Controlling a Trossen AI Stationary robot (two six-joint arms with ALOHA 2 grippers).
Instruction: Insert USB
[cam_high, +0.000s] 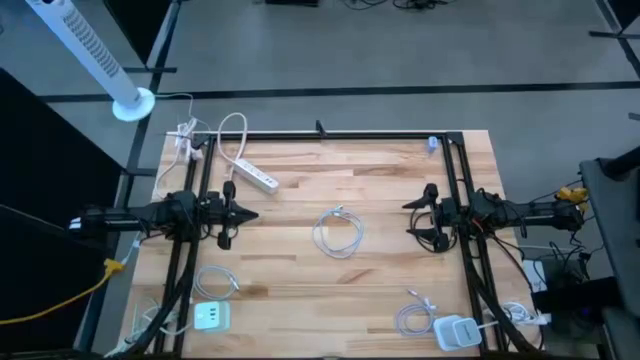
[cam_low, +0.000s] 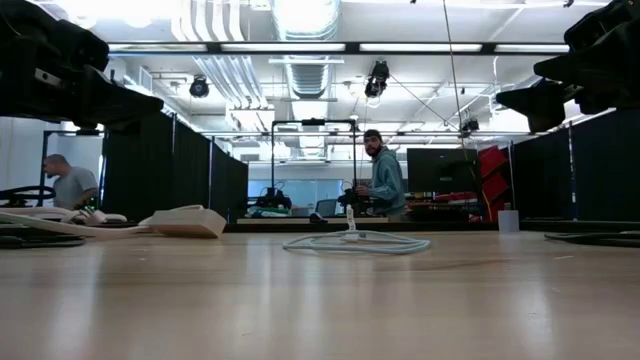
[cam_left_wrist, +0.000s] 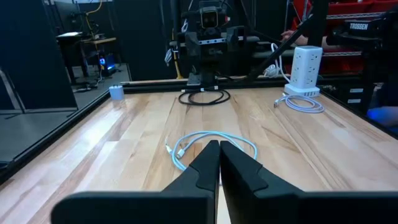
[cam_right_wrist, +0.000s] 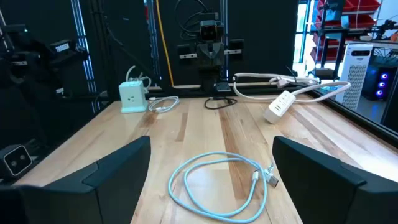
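USB cable (cam_high: 338, 231), white and coiled, is lying at the middle of the wooden table (cam_high: 380, 180), between the two arms and touching neither.

Left arm is reaching in from the table's left edge, with the left gripper (cam_high: 246, 214) hanging above the wood and its fingers pressed together, holding nothing; the left wrist view is showing the two tips (cam_left_wrist: 219, 163) meeting, with the coil (cam_left_wrist: 211, 146) just beyond them. Right arm is mirroring it from the right edge, the right gripper (cam_high: 410, 219) spread wide and empty, the coil (cam_right_wrist: 219, 186) lying on the wood between and ahead of its fingers (cam_right_wrist: 115, 174).

White power strip (cam_high: 257, 175) is sitting on the table's far left part, its cord looping off toward the far edge. A white charger block (cam_high: 211, 317) with its own cable coil is resting at the near left corner, and a second white charger (cam_high: 456, 331) with another coil at the near right corner.

Two people are standing in the room beyond the table in the low view.
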